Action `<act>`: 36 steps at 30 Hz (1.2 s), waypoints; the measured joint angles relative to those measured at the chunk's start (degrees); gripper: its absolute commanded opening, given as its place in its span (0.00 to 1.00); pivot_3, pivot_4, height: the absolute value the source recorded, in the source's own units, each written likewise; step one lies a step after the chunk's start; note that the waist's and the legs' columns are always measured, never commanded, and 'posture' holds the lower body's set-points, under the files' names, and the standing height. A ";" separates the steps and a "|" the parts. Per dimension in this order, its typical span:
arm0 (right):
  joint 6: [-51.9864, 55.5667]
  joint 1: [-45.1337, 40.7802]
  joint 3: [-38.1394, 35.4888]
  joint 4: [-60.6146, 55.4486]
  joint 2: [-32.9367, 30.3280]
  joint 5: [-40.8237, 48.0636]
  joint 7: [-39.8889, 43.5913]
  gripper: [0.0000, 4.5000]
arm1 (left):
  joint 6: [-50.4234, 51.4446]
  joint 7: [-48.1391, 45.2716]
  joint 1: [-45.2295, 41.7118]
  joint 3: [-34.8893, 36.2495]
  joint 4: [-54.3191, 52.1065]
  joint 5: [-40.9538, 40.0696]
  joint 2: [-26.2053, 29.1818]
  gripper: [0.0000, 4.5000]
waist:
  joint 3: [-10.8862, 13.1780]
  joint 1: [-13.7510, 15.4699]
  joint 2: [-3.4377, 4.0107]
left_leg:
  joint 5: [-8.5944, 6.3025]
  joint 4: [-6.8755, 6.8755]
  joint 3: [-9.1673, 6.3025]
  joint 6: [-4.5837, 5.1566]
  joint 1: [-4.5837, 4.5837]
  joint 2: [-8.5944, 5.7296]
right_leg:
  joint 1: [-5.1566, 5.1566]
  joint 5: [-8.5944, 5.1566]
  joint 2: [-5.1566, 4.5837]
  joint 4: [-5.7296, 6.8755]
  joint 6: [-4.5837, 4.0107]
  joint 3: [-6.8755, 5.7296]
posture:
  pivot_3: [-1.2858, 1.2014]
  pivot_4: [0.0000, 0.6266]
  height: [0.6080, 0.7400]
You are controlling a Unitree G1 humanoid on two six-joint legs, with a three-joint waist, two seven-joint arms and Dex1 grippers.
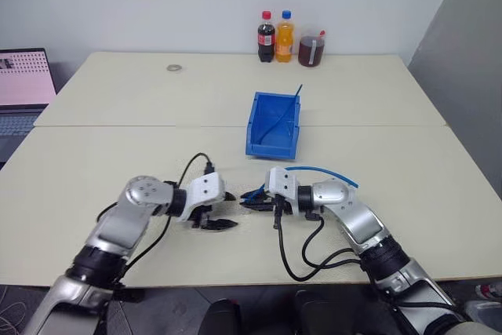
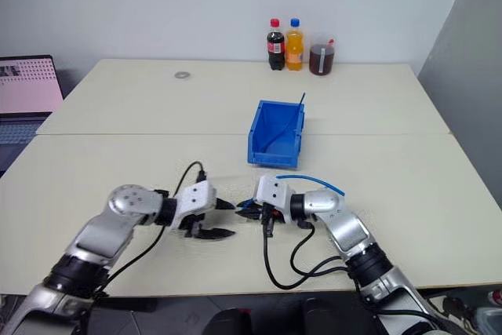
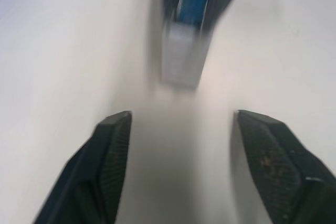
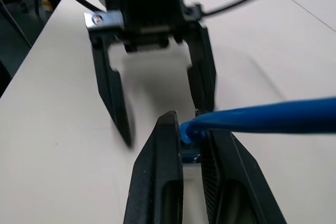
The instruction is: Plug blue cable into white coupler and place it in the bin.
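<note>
While left fingers [image 1: 222,211] gape empty, right fingers [image 1: 252,197] pinch the blue cable [image 1: 325,170].

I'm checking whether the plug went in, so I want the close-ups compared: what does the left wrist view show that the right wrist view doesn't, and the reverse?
The left wrist view adds the small white boxy plastic coupler, blurred, sticking out end-on from between the right end effector's black fingers. The right wrist view adds the thin light-blue cable curving into the shut right end effector, and the left end effector's housing. Both show the pale tabletop, the left end effector open and holding nothing, and blue between the right fingers.
</note>
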 measured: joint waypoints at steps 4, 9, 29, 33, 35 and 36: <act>7.61 0.58 -5.85 -8.19 -0.72 4.53 -2.84 0.04 | 6.23 2.65 2.17 6.84 -5.23 -5.45 0.71 1.00 | 0.25 0.31 -0.04 | 0.00 0.01 0.02 -0.01 -0.17 -0.03 | -0.16 0.01 -0.15 0.02 0.03 -0.02 | 0.52 0.24 1.00; 19.25 -3.98 -15.19 -14.71 -0.83 11.31 -9.49 0.04 | 11.43 7.79 -0.63 9.51 -9.51 -8.20 -0.11 1.00 | 0.37 0.65 -0.07 | 0.01 0.03 0.12 -0.01 -0.17 -0.14 | -0.15 0.07 -0.15 -0.01 0.20 -0.06 | 0.52 0.24 1.00; 14.98 -47.55 -14.37 54.98 -3.11 1.05 -5.23 0.66 | 4.80 13.68 -14.88 3.34 -1.85 -4.00 -5.20 1.00 | 0.66 -0.66 -0.12 | 0.02 0.01 0.30 -0.03 -1.25 -0.15 | -1.24 0.27 -0.29 -0.02 -0.15 0.08 | 0.52 0.24 1.00; 13.84 -48.13 -12.17 54.33 -6.73 -1.29 2.58 0.87 | 4.62 14.57 -14.88 3.34 -1.54 -3.59 -5.20 1.00 | 0.65 -0.48 -0.12 | 0.01 0.04 0.29 -0.02 -1.30 -0.18 | -1.26 0.27 -0.32 -0.04 -0.13 0.04 | 0.52 0.24 1.00; 14.17 -47.86 -11.20 52.24 -8.76 -2.15 6.49 0.99 | 4.70 14.81 -14.90 3.34 -1.51 -3.59 -5.22 1.00 | 0.67 -0.44 -0.09 | 0.01 0.06 0.27 -0.02 -1.30 -0.18 | -1.26 0.28 -0.29 0.02 -0.12 0.00 | 0.52 0.24 1.00; 14.41 -47.83 -10.93 51.02 -9.70 -2.15 8.04 1.00 | 4.73 14.90 -14.90 3.35 -1.50 -3.59 -5.23 1.00 | 0.67 -0.42 -0.09 | 0.02 0.06 0.25 -0.02 -1.28 -0.18 | -1.27 0.28 -0.28 0.04 -0.12 -0.04 | 0.52 0.24 1.00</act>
